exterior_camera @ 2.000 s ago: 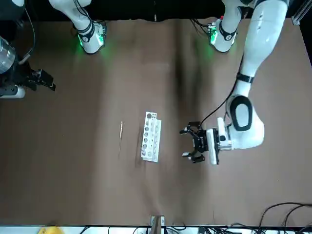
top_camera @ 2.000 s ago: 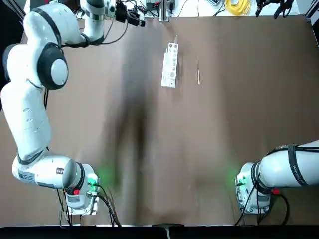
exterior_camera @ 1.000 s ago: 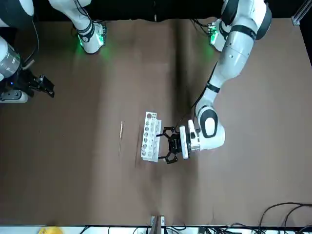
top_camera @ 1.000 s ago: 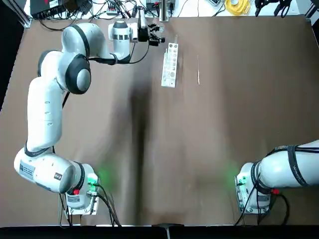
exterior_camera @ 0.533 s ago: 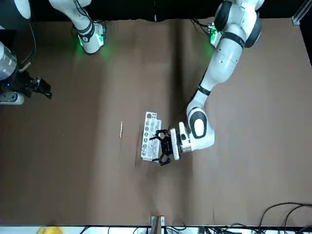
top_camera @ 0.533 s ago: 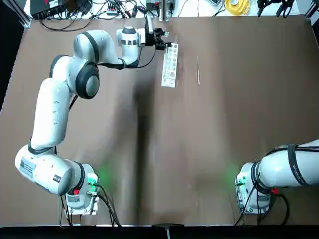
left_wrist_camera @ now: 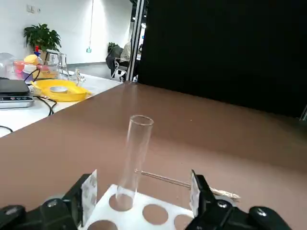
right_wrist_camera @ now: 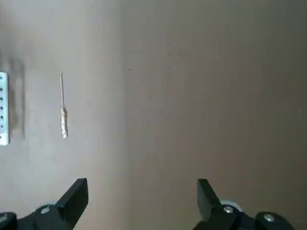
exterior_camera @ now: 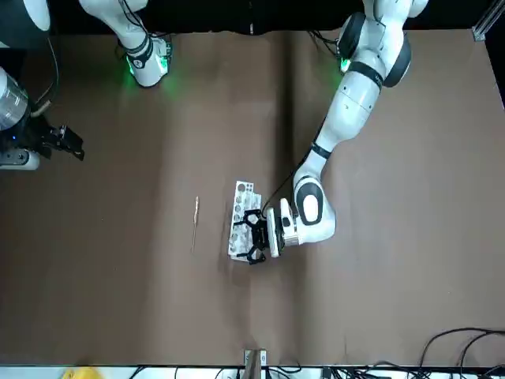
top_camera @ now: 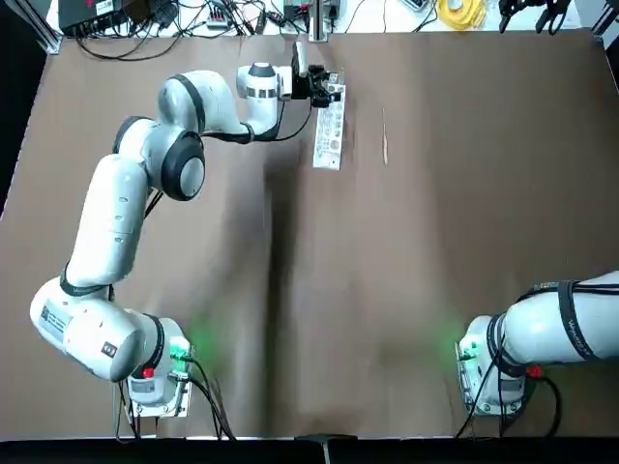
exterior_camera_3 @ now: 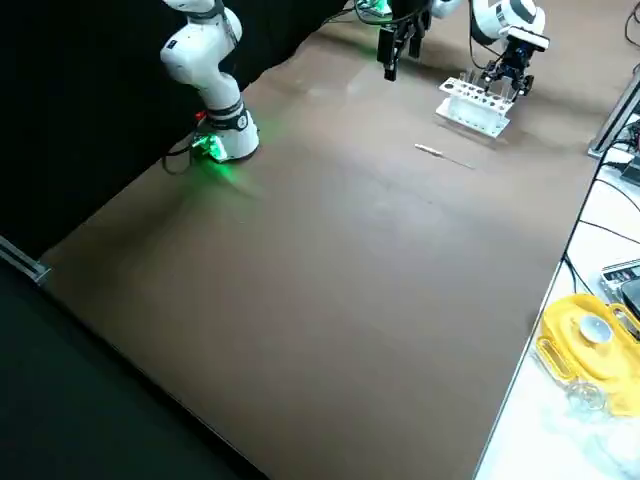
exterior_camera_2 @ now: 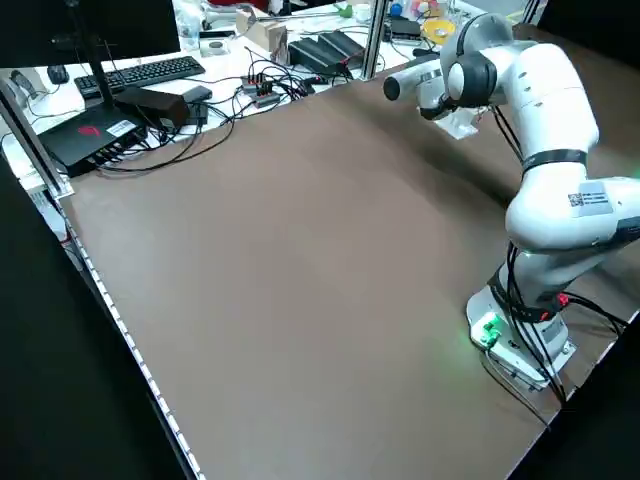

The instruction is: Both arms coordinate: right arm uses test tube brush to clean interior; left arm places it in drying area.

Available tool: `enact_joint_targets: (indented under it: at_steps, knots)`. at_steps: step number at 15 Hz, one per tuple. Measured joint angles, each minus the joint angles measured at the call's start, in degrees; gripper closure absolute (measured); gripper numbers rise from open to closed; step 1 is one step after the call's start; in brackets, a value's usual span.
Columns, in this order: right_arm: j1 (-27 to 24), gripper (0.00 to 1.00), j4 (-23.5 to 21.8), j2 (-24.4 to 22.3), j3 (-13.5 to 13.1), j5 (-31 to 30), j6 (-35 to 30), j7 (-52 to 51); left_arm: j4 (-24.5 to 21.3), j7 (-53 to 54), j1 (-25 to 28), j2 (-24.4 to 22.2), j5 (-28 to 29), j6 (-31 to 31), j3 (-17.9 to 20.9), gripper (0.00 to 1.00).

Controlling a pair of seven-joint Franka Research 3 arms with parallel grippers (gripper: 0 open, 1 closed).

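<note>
The drying area is a white rack (top_camera: 329, 135) (exterior_camera: 243, 204) with round holes, far across the table. A clear test tube (left_wrist_camera: 135, 160) stands upright in a hole at the rack's end. My left gripper (top_camera: 327, 85) (exterior_camera: 251, 235) (left_wrist_camera: 141, 191) is open, level with the rack, one finger on each side of the tube without touching it. The test tube brush (top_camera: 385, 135) (exterior_camera: 195, 219) (right_wrist_camera: 63, 110) lies flat on the table beside the rack. My right gripper (exterior_camera: 57, 142) (right_wrist_camera: 141, 191) hangs open and empty, high above the table, off to the robot's right of the brush.
The table is brown, with a fold running down its middle (top_camera: 276, 242). A bench beyond the far edge holds cables (top_camera: 193, 14) and a yellow object (top_camera: 460, 12) (exterior_camera_3: 582, 335). A metal post (top_camera: 317, 19) stands just behind the rack. The arm bases (top_camera: 155, 372) (top_camera: 495, 372) sit at the near edge.
The left arm came down and a short way over to the rack, bringing its open gripper around the tube. The right gripper shifted slightly; brush and rack stayed put.
</note>
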Motion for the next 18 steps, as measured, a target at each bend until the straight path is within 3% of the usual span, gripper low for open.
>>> enact_joint_targets:
  at_steps: [3,4,9,12,18]
  knots:
    - [0.00,0.00,0.08,0.00,-0.01,0.03,0.17,0.00,1.16,1.95,-0.46,0.51,-0.23,0.00,-0.02,0.14]
    - [0.00,0.00,0.10,0.00,-0.01,0.04,0.18,0.01,1.44,3.28,-0.59,0.64,-0.83,0.00,-0.02,0.22]
    - [-0.11,0.00,0.10,0.00,-0.07,0.04,0.00,0.04,1.67,6.10,-0.84,0.79,-2.55,0.00,-0.02,0.27]
    - [-0.12,0.00,0.10,0.01,-0.07,0.04,-0.46,0.04,1.81,6.59,-0.92,1.55,-2.56,0.00,-0.01,0.41]
    - [-0.27,0.00,0.17,0.01,-0.08,0.04,-0.40,0.04,2.70,6.93,-1.04,2.56,-2.63,0.00,-0.01,0.48]
